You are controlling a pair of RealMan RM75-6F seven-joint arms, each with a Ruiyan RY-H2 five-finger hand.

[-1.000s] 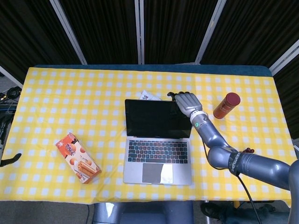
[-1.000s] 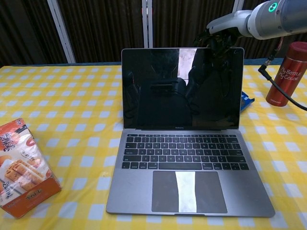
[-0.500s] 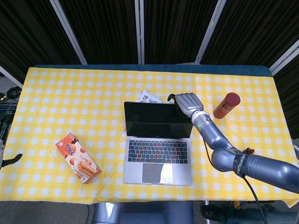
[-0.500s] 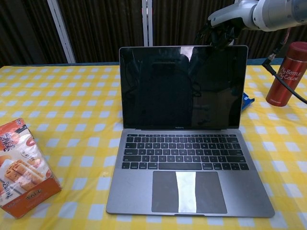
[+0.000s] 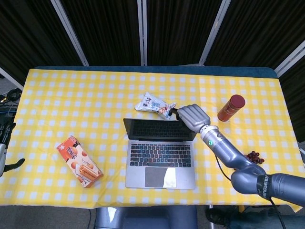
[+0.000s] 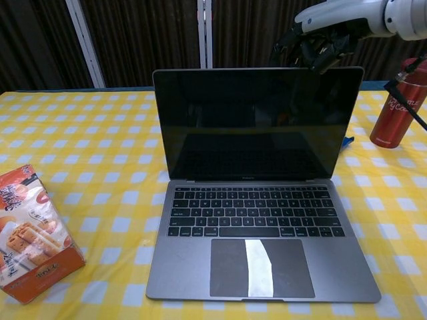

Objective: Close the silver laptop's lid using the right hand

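The silver laptop (image 5: 160, 161) (image 6: 260, 233) sits open at the table's front middle, its dark screen (image 6: 257, 124) tipped forward to near upright. My right hand (image 5: 191, 116) (image 6: 321, 45) rests on the lid's top right corner from behind, fingers curled over the edge. The hand shows above the lid in the chest view. My left hand shows only at the left edge of the head view.
A red bottle (image 5: 231, 108) (image 6: 400, 100) stands right of the laptop. A snack packet (image 5: 153, 103) lies just behind the lid. An orange biscuit box (image 5: 79, 161) (image 6: 30, 233) lies at the front left. A small dark red cluster (image 5: 253, 156) sits by my right forearm.
The right hand has pushed the lid's top edge forward. The screen has tilted toward the keyboard, and the snack packet behind it now shows fully.
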